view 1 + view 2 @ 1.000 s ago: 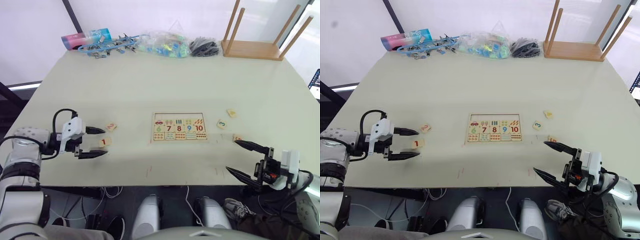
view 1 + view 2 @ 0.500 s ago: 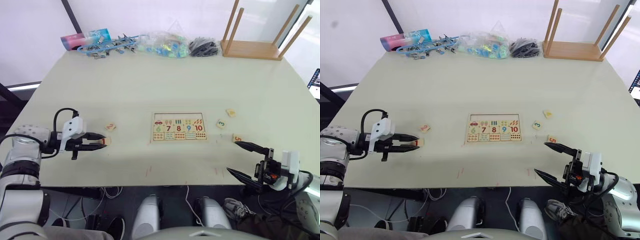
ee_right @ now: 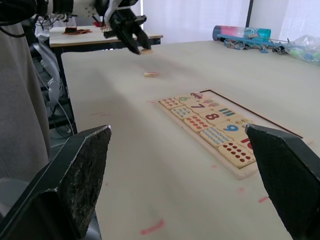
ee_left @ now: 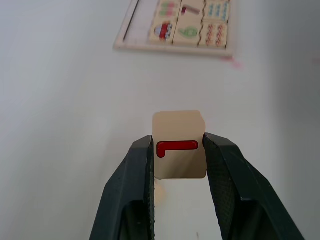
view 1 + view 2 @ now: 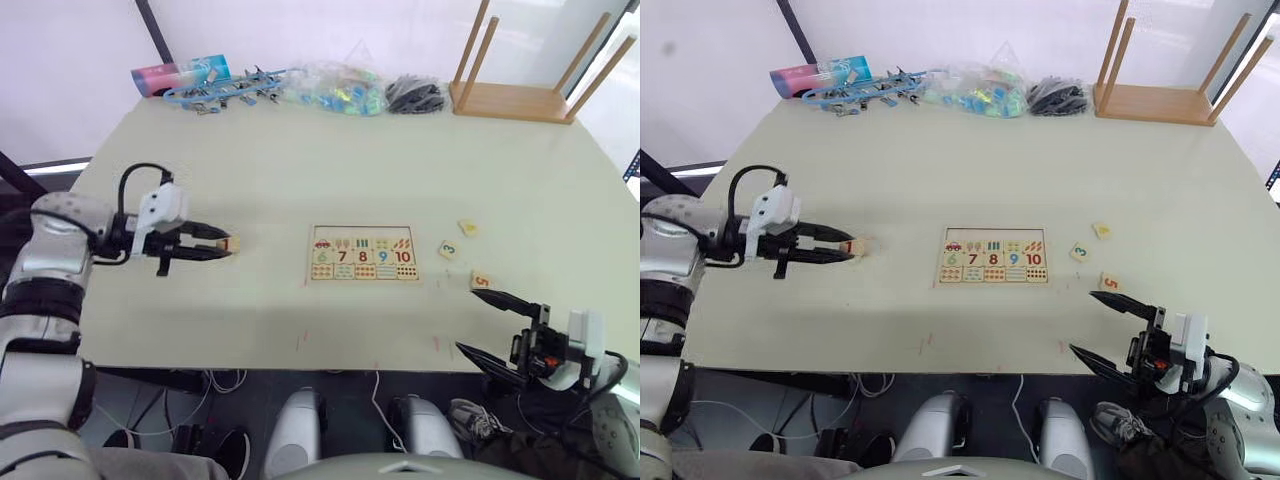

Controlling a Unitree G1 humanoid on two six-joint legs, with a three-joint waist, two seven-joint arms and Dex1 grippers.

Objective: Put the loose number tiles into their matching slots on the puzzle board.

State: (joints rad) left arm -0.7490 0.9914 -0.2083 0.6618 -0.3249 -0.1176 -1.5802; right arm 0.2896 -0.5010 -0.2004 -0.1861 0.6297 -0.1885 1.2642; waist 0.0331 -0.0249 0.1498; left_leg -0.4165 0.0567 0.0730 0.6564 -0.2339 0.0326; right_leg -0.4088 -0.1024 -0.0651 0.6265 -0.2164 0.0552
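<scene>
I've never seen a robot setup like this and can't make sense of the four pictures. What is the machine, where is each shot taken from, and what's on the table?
It is a two-armed humanoid robot. Two pictures come from cameras on its head, looking down over a pale table. The other two come from cameras on its wrists, looking along each gripper's black fingers.

In the middle lies a flat pale wooden puzzle board with coloured numbers 6 to 10. To the robot's right lie small loose wooden tiles, among them a 3 tile and a 5 tile. Another tile lies on its left side.

The left gripper pinches the tile with a red 1 above the table. The right gripper is open and empty.
</scene>
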